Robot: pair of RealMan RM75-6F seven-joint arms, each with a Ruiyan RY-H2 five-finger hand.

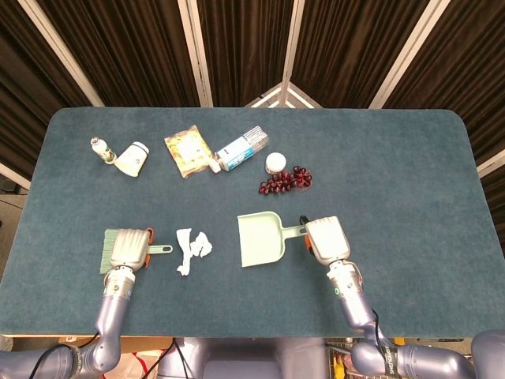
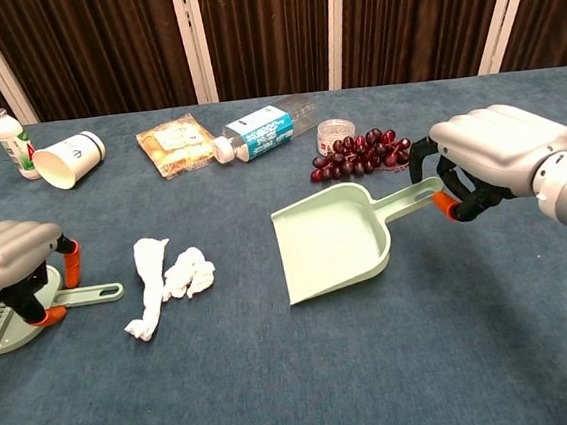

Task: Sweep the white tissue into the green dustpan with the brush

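The white tissue (image 1: 192, 249) (image 2: 164, 279) lies crumpled on the blue cloth, between the brush and the dustpan. The green brush (image 1: 105, 251) (image 2: 90, 291) lies flat, its handle pointing toward the tissue. My left hand (image 1: 130, 247) (image 2: 6, 249) hovers over the brush head. Its fingers stand apart on either side of the neck, with a visible gap. My right hand (image 1: 325, 239) (image 2: 493, 147) grips the handle of the green dustpan (image 1: 260, 239) (image 2: 332, 243). The pan's mouth faces the tissue and its lip touches the cloth.
Along the far side lie a small bottle (image 1: 99, 148), a tipped paper cup (image 1: 132, 158), a snack bag (image 1: 186, 151), a water bottle (image 1: 241, 150), a small jar (image 1: 275, 163) and red grapes (image 1: 286, 181). The grapes sit just behind the dustpan handle.
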